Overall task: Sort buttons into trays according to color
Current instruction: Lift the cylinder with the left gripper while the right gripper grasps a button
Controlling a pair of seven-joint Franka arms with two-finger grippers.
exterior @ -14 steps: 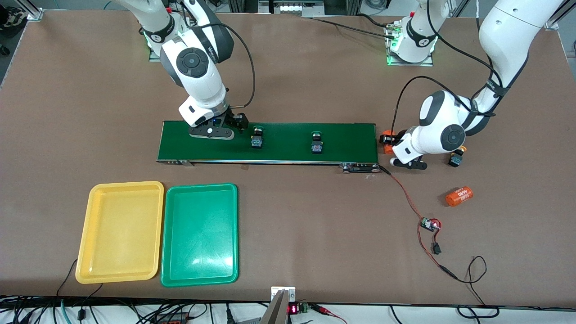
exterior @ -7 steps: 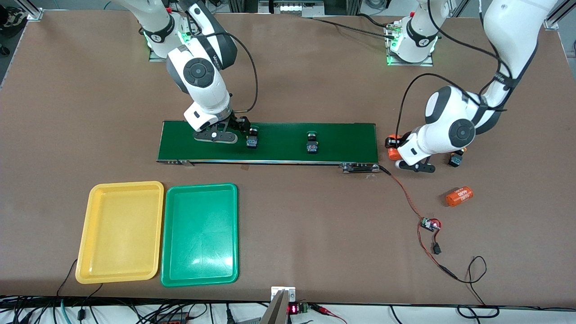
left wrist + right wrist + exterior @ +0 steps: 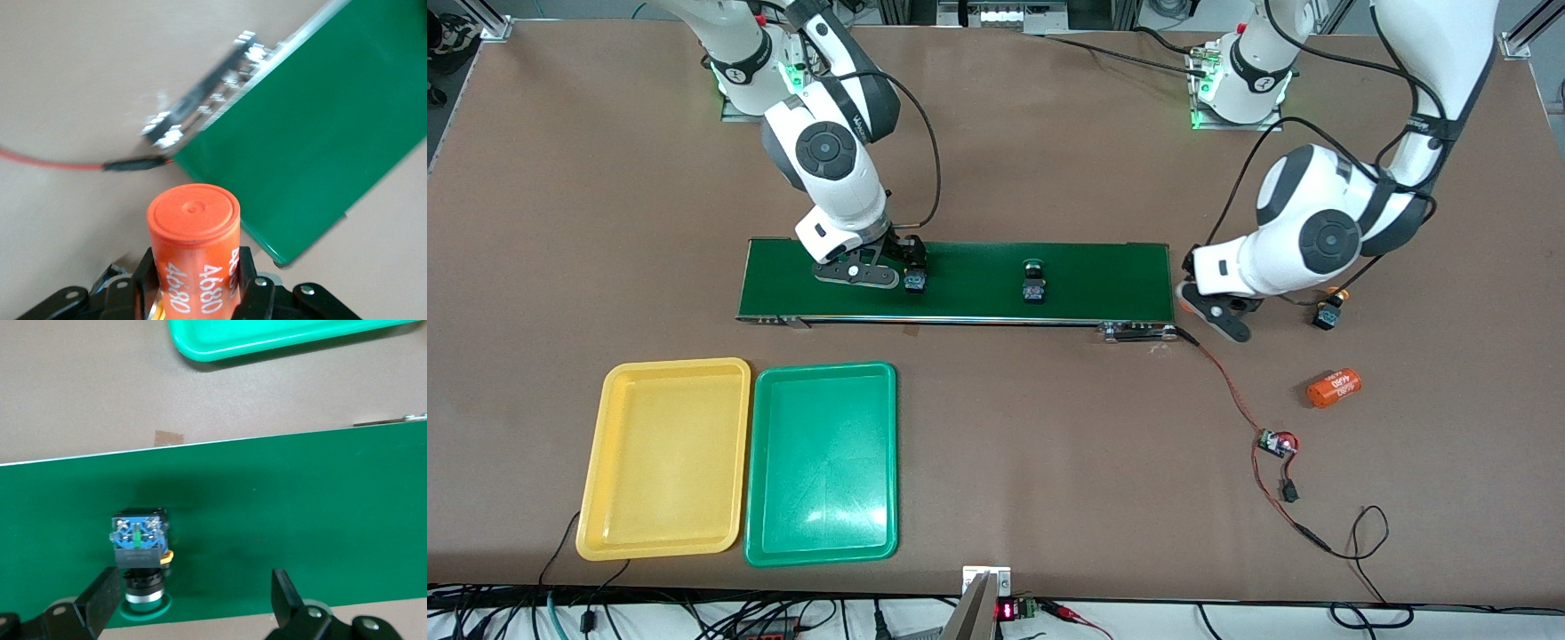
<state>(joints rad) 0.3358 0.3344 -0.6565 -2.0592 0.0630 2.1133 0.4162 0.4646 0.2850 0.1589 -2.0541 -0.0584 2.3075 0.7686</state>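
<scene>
Two green-capped buttons lie on the dark-green conveyor belt (image 3: 1103, 276). One button (image 3: 913, 283) is at my right gripper (image 3: 905, 267); the other button (image 3: 1034, 290) lies mid-belt. In the right wrist view that gripper (image 3: 193, 603) is open, and the first button (image 3: 139, 550) lies between the fingers, close to one finger (image 3: 100, 607). A yellow-orange button (image 3: 1327, 314) lies on the table beside the left arm. The fourth button is hidden. My left gripper (image 3: 1221, 318) is shut on an orange cylinder (image 3: 193, 247) beside the belt's end. The yellow tray (image 3: 663, 458) and the green tray (image 3: 821, 462) are empty.
A second orange cylinder (image 3: 1334, 388) lies on the table nearer the camera than the left gripper. A red wire (image 3: 1227, 382) runs from the belt's end to a small circuit board (image 3: 1276, 443). The green tray's rim (image 3: 267, 340) shows in the right wrist view.
Both belt buttons have moved toward the right arm's end. The right gripper has barely shifted along the belt; the nearer one has come to it. The left gripper has swung toward the belt's end with the cylinder.
</scene>
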